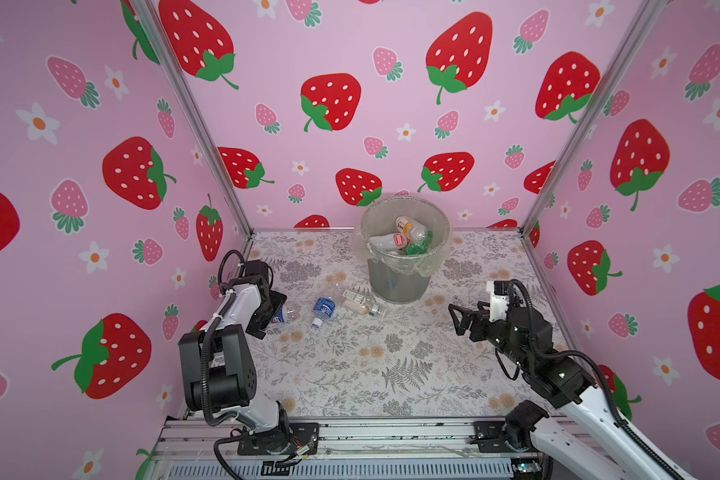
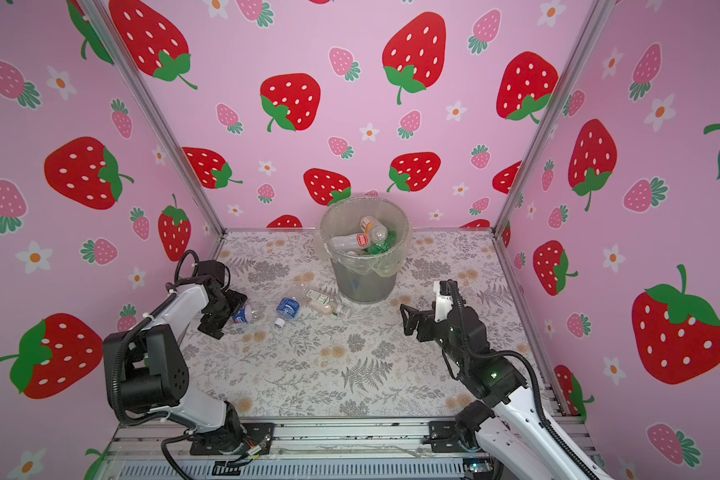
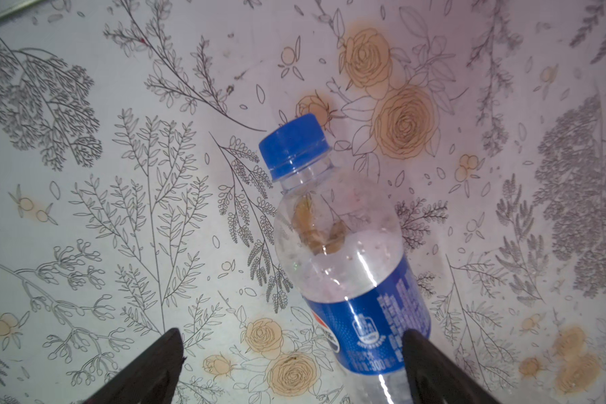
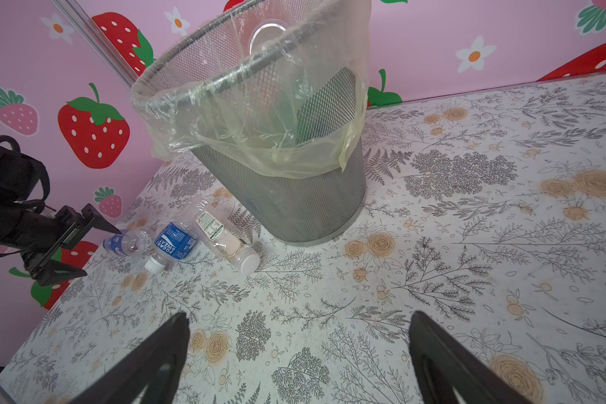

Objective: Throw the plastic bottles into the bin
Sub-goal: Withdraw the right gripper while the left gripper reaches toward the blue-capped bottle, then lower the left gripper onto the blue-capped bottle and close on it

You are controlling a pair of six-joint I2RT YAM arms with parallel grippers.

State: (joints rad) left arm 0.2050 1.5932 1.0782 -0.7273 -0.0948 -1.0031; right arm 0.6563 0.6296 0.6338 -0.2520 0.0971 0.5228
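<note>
Now three plastic bottles (image 1: pixel 324 308) lie beside one bin (image 1: pixel 391 286); left fingers (image 3: pixel 147 370) and right fingers (image 4: pixel 147 363) both spread wide.

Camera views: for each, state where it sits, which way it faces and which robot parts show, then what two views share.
Top views: high at the front, looking down at the table, mesh bin, left gripper and right gripper.
Left wrist: on the left arm, facing down at the Pepsi bottle, which the open left gripper straddles.
Right wrist: low on the right arm, facing the mesh bin; the open right gripper and the left gripper show.
Shared: both wrist views show the Pepsi bottle.
</note>
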